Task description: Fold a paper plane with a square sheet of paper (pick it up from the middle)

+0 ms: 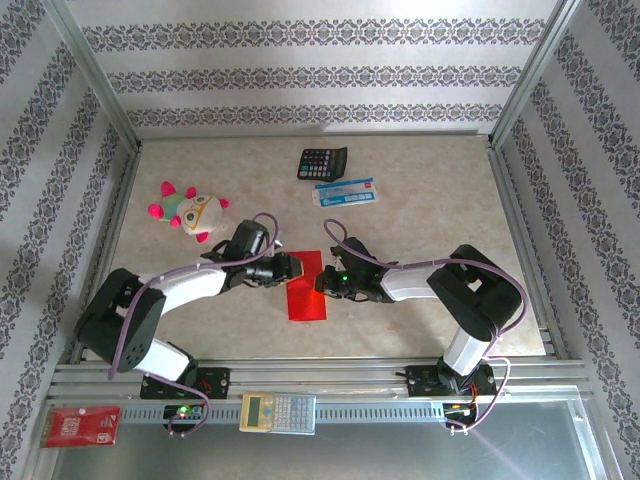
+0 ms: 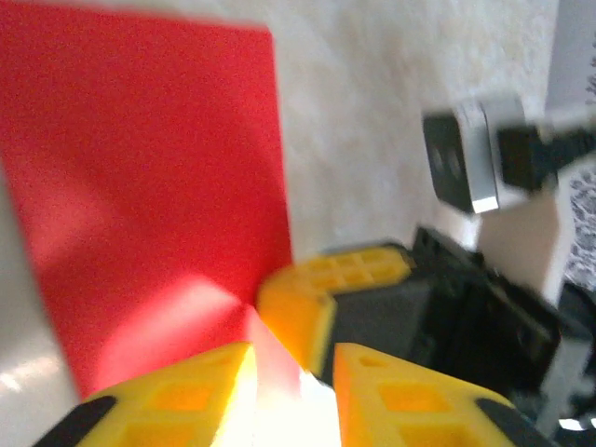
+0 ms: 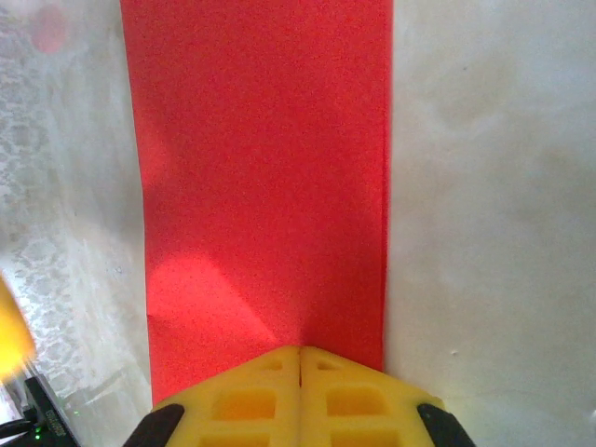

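Red paper (image 3: 261, 186): closed right gripper (image 3: 300, 358) at edge, left gripper (image 2: 293, 363) alongside.

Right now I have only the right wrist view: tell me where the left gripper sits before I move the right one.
Observer: The left gripper is at the red paper's left edge, near its far end, across from your right gripper.
Operator: Report its jaws.
Observer: In the left wrist view its fingers stand slightly apart, with the paper's edge at the gap. I can't tell if it grips.
Operator: List what lies beyond the paper.
Observer: A black calculator and a blue-and-white packet, both farther back, apart from it.
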